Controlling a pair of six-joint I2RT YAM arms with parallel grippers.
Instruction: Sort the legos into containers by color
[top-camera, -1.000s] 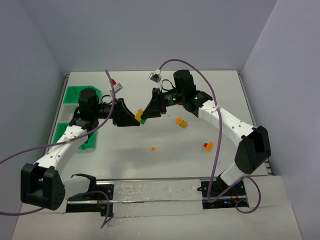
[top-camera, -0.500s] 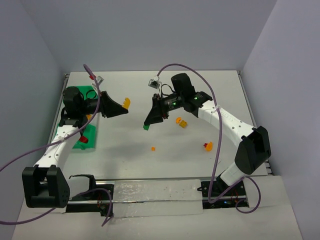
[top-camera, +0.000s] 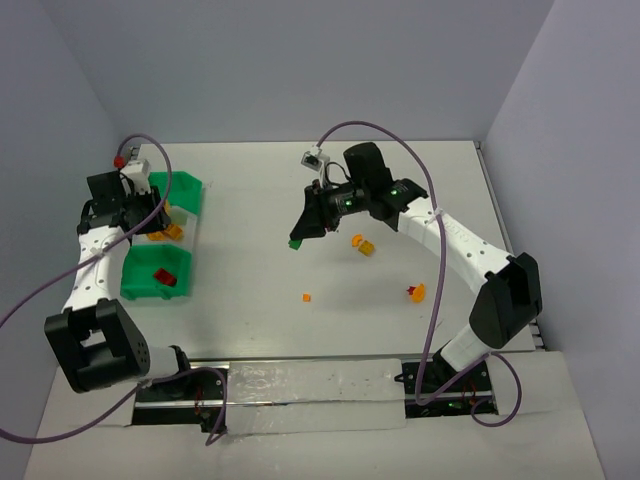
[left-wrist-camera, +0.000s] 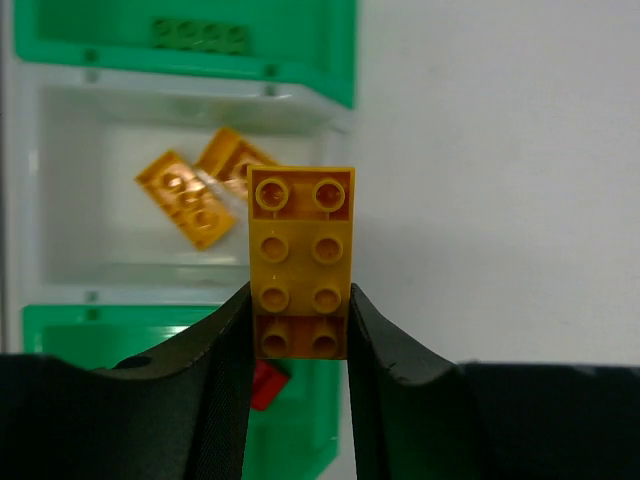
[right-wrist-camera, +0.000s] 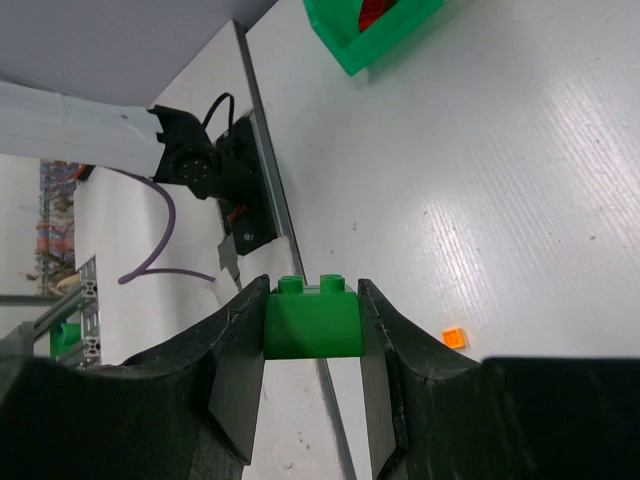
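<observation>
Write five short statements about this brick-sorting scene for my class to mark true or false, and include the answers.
1. The left gripper holds an orange-yellow brick. True.
2. The right gripper is empty. False: it is clamped on a green brick.
3. The whitish bin contains two orange-yellow bricks. True.
4. Every brick is either held or in a bin. False: loose bricks lie on the table.
5. The red brick lies in the whitish bin. False: it lies in a green bin.

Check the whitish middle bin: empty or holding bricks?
Not empty: two orange bricks lie inside the whitish bin, per the left wrist view.
</observation>
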